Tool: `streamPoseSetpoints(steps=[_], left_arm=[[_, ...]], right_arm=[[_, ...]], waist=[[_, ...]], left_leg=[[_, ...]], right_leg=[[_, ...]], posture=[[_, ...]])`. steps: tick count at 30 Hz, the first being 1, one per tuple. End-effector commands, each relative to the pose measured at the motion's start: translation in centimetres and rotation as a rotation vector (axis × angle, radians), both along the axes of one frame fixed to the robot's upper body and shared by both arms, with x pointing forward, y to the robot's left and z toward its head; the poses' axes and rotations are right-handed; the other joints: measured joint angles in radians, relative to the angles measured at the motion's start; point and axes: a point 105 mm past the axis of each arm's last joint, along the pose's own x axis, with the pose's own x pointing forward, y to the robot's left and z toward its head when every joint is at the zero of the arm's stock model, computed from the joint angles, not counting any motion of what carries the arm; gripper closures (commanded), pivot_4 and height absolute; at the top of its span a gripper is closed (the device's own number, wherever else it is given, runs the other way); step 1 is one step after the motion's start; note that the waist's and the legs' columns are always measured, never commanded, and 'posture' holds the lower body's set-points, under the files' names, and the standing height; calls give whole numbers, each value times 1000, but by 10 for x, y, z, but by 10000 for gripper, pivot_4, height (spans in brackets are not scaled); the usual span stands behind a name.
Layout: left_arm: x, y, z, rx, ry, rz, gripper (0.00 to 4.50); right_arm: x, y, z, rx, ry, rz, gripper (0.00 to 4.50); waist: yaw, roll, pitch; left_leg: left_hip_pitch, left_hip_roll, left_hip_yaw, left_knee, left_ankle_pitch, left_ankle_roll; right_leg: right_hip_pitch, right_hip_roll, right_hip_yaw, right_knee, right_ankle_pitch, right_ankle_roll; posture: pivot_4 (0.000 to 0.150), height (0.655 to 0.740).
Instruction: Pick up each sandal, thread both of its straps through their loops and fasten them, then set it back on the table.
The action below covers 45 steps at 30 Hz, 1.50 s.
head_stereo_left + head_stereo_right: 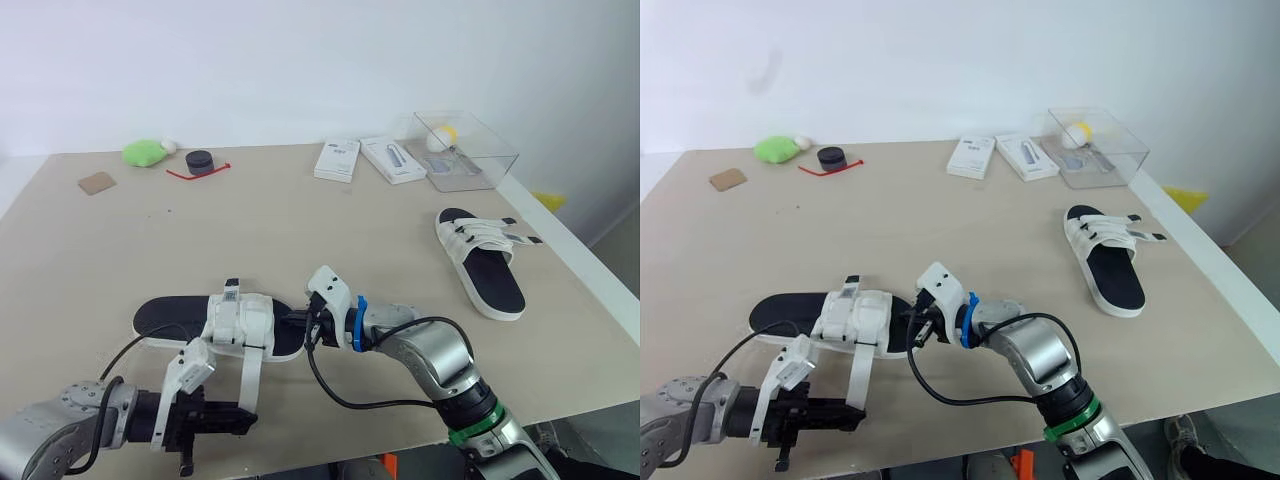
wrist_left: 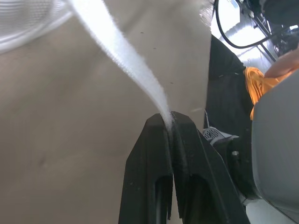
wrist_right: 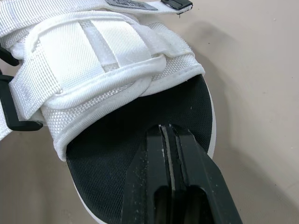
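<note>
Left eye view: beige table (image 1: 300, 230), white wall (image 1: 300, 60), left end effector (image 1: 248, 421) tight on strap (image 1: 247, 380)

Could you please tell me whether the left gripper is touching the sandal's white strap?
Touching. The left wrist view shows the strap pinched between the shut fingers of the left gripper.

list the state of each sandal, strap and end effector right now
left end effector, shut on the strap
strap, stretched straight from the near sandal
right end effector, shut, over the near sandal's footbed
near sandal, flat on the table, one strap out loose
far sandal, flat on the table, strap ends sticking out
</note>
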Motion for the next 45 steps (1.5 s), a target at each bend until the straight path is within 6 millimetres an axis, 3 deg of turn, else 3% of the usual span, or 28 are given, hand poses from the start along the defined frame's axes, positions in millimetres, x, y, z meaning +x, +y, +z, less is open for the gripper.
streamPoseSetpoints(steps=[1, 5, 7, 12, 16, 20, 23, 31, 35, 39, 44, 45], left_arm=[[0, -3, 17, -20, -60, -14, 29361], [8, 18, 24, 71, -221, 6, 7744], [9, 27, 30, 111, -312, -17, 2498], [1, 42, 30, 270, -711, -312, 2498], [9, 44, 27, 317, -1058, -437, 2498], [15, 32, 28, 294, -1424, -523, 2498], [15, 22, 22, 267, -1576, -588, 2498], [5, 9, 7, 200, -1623, -688, 2498], [6, 5, 2, 215, -1612, -702, 2498], [9, -1, 4, 206, -1619, -670, 12605], [9, -2, 2, 202, -1616, -676, 34640], [10, -2, 2, 202, -1613, -668, 41757]], right_arm=[[-5, -5, -23, -61, 80, -21, 45000], [-6, -4, -24, -59, 82, -18, 45000], [-5, -4, -24, -59, 82, -15, 45000], [-5, -2, -25, -59, 79, 1, 45000], [-5, 0, -25, -57, 75, 6, 45000], [-5, -2, -25, -58, 75, 1, 45000], [-5, -4, -24, -62, 72, -2, 45000], [-3, -7, -22, -72, 65, -3, 45000], [-2, -7, -22, -74, 63, -2, 45000], [-2, -7, -21, -73, 61, -3, 45000], [-1, -8, -21, -73, 62, -5, 45000], [-1, -8, -21, -72, 62, -6, 45000]], waist=[[0, 0, 0], [0, 0, 0], [0, 0, 0], [1, 5, -2], [2, 5, -3], [3, 5, -4], [2, 4, -5], [2, 0, -7], [3, 0, -7], [3, 0, -7], [3, 0, -7], [3, 0, -8]], left_leg=[[0, 0, 0, 0, 0, 0], [0, 1, 0, 0, 0, -1], [0, 1, 0, -1, 0, -1], [1, 1, 2, -2, -2, -4], [2, 2, 10, -2, -3, -5], [0, 3, 23, -2, -2, -2], [-2, 5, 26, -2, -1, -2], [7, 5, 24, -2, -7, 8], [11, 7, 24, -2, -10, 14], [11, 7, 24, -2, -10, 14], [11, 7, 24, -2, -10, 14], [11, 7, 24, -2, -10, 14]], right_leg=[[0, 0, 0, 0, 0, 0], [0, 0, 0, 0, 0, 0], [0, 0, 0, 0, 0, 0], [-2, -1, -1, -4, -1, -3], [-3, -7, -2, -7, -1, -6], [-4, -15, -5, -7, -2, -8], [-5, -16, -4, -7, 0, -10], [-2, -10, -1, -5, 13, 7], [0, -9, -2, -3, 13, 7], [0, -9, -2, -3, 13, 7], [0, -9, -2, -3, 13, 7], [0, -9, -2, -2, 13, 7]], posture=[[1500, 7400], [1500, 7400], [1500, 7400], [1500, 7400], [1500, 7400], [1500, 7400], [1500, 7400], [1500, 7400], [1500, 7400], [1500, 7400], [1500, 7400], [1500, 7400]])
